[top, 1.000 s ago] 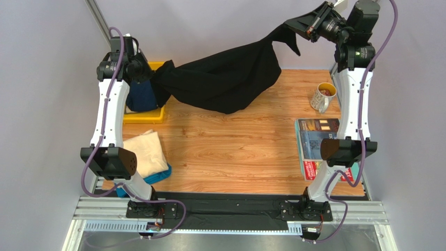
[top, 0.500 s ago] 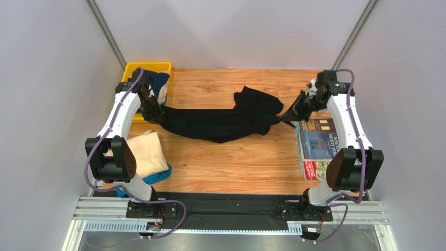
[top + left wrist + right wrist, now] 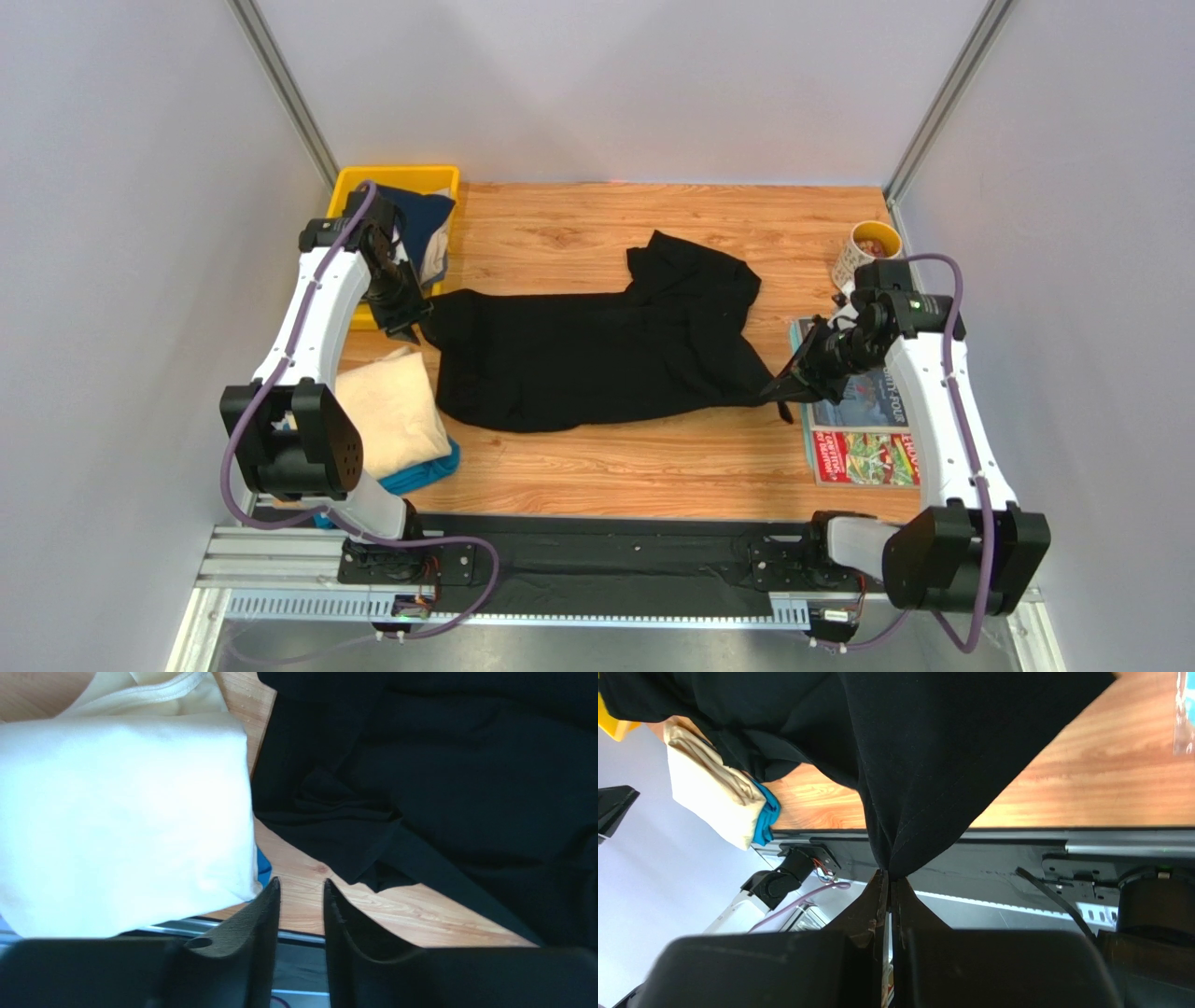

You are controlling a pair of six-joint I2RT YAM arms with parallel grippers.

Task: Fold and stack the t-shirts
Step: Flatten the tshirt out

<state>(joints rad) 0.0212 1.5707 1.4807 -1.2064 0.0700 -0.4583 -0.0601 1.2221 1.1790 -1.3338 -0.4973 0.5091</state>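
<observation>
The large black t-shirt [image 3: 589, 350] lies spread loosely on the wooden table, with a rumpled part at its far right. My left gripper [image 3: 408, 321] hovers at its left edge, open, and nothing sits between its fingers [image 3: 302, 885]. My right gripper [image 3: 787, 384] is shut on the shirt's right corner and holds it pulled taut [image 3: 891, 876]. A folded cream t-shirt [image 3: 393, 406] rests on a teal-blue one [image 3: 428, 472] at the near left. A dark navy t-shirt [image 3: 421, 217] lies in the bin.
The yellow bin [image 3: 359, 182] stands at the far left corner. A mug [image 3: 863, 252] sits at the far right, with colourful magazines [image 3: 859, 434] along the right edge under my right arm. Grey walls close in on both sides.
Both arms came down from high up and laid the black t-shirt on the table. My left gripper opened and let go of it. My right gripper drew its corner toward the near right.
</observation>
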